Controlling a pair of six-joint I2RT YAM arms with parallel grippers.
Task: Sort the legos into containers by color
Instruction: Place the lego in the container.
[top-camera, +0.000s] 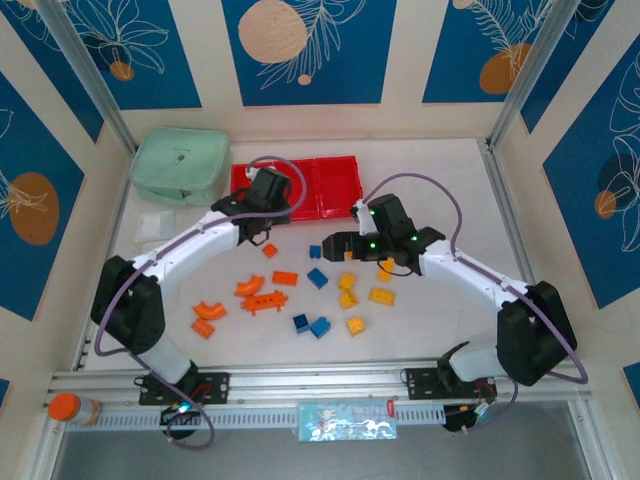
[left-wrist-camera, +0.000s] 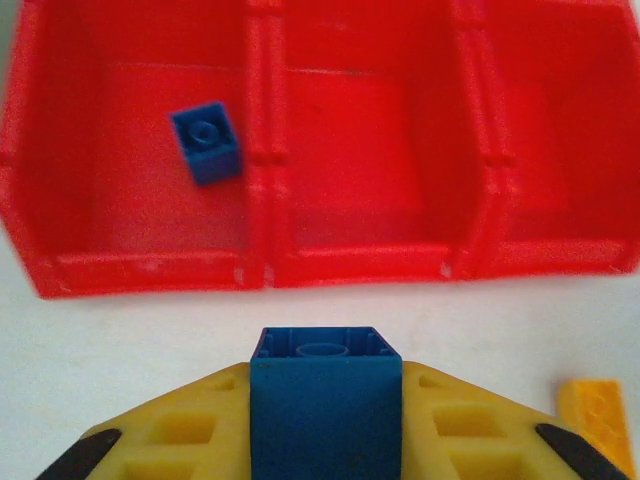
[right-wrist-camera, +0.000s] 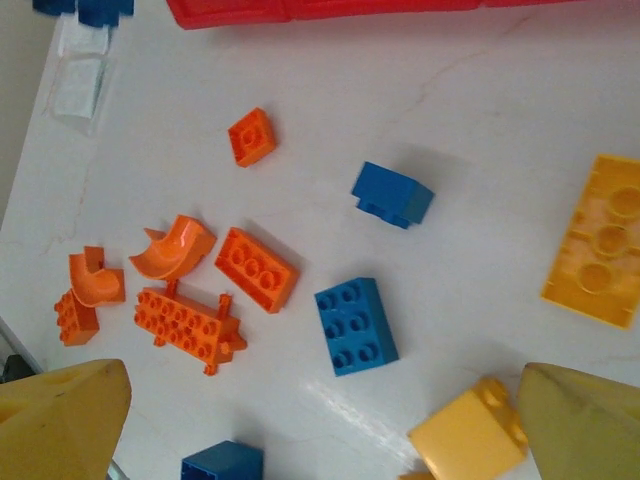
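Plastic so light, stiff and smooth needs, we judge, a pinch on flat opposite sides. Our left gripper (left-wrist-camera: 325, 435) clamps a blue brick (left-wrist-camera: 325, 385) before the red bins (left-wrist-camera: 150, 272); our right gripper (right-wrist-camera: 320, 425) gapes above loose bricks (right-wrist-camera: 356, 326).

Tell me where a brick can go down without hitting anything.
The middle bin is bare; the left bin holds just one blue cube, floor free beside it. The white table strip between the bins' front wall and the left gripper, shut on a blue brick, is free. Crowded: the table's middle between the arms, strewn with bricks.
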